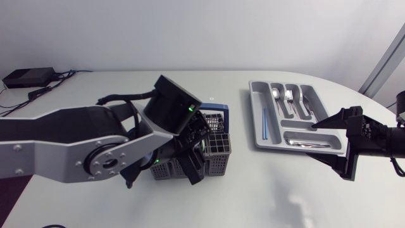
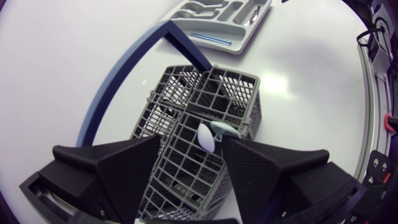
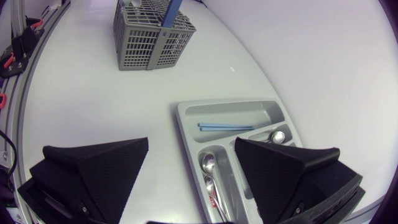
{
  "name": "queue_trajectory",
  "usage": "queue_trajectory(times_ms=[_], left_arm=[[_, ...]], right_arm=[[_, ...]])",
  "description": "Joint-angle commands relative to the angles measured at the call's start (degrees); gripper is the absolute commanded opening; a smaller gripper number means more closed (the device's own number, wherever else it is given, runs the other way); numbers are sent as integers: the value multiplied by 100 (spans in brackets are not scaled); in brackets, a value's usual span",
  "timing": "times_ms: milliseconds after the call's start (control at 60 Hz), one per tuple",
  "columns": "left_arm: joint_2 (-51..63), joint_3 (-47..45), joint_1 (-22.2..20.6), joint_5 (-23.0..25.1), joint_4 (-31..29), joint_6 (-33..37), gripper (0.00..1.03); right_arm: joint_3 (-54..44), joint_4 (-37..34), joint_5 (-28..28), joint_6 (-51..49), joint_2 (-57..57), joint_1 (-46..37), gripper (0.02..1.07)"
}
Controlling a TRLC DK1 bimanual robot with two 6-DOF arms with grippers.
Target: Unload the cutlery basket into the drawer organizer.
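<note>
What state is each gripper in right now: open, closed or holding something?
Left gripper: open over the cutlery basket, holding nothing.
Right gripper: open at the drawer organizer, holding nothing.

Under my left gripper (image 2: 191,148) the cutlery basket (image 2: 239,93) is matt grey plastic lattice; its blue handle (image 2: 118,74) looks smoother, faintly glossy. Ahead of my right gripper (image 3: 192,142) the organizer (image 3: 186,121) is smooth pale-grey plastic, its spoons (image 3: 209,163) polished metal. My fingers (image 2: 112,168) are matt black.

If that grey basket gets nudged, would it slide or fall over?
The basket would probably slide: it looks like light openwork plastic on a smooth table. Tipping seems unlikely, since its base looks broad. A snagged spoon might lift it.
</note>
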Motion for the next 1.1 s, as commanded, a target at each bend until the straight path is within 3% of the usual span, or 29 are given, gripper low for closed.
queue_trajectory(times_ms=[0, 200, 350, 550, 1083], left_arm=[[188, -162, -72, -138, 110, -29, 72], [267, -206, -125, -314, 330, -38, 61], [293, -232, -151, -314, 427, -38, 59], [311, -241, -99, -323, 602, -46, 19], [-322, -285, -64, -341, 559, 6, 16]], right_arm=[[-195, -96, -38, 38, -56, -35, 102], [-283, -96, -82, 38, -100, -35, 102], [-336, -96, -82, 30, -117, -18, 102], [-336, -87, -82, 38, -161, -18, 102], [-433, -192, -100, 30, -355, 0, 102]])
